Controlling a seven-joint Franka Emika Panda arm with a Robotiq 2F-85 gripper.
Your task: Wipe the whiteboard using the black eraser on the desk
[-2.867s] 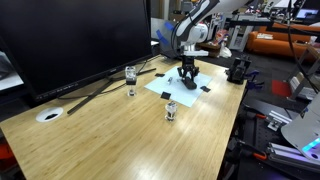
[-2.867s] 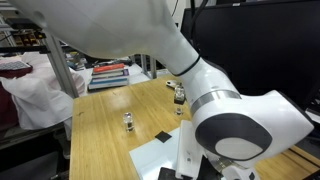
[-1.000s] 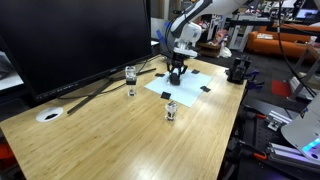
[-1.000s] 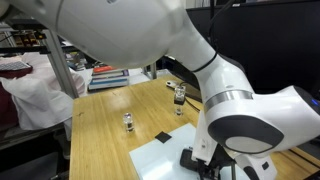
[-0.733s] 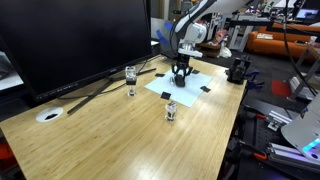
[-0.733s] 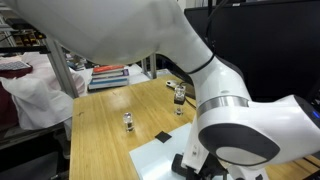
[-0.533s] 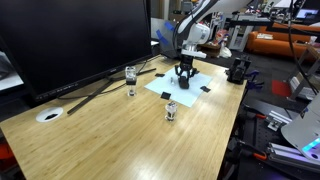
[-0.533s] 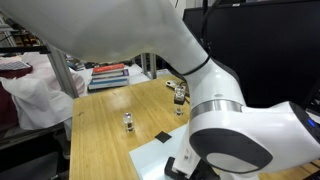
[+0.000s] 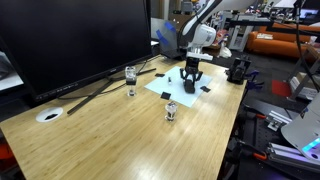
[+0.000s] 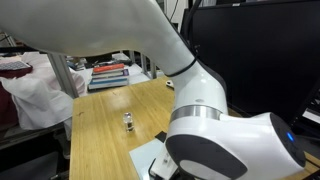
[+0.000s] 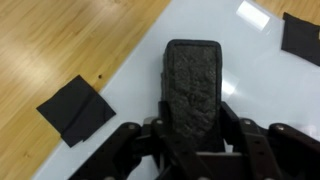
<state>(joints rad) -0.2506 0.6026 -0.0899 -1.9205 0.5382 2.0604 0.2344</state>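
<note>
Claw (image 11: 193, 128) tight around the black eraser (image 11: 193, 78), flat on the whiteboard (image 11: 262, 92).

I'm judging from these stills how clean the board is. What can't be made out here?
Wrist view: the black eraser and the tool cover any marks beneath; the whiteboard runs off frame.
Exterior view: the arm hides eraser and most of the board.
Exterior view: at the tool, eraser-board contact is too small to judge.

Showed a glossy white arm (image 10: 150, 45) with rounded links and a grey band (image 10: 196, 113) at one joint; ended in a matte black gripper (image 11: 192, 112) with angular fingers (image 11: 152, 135).
</note>
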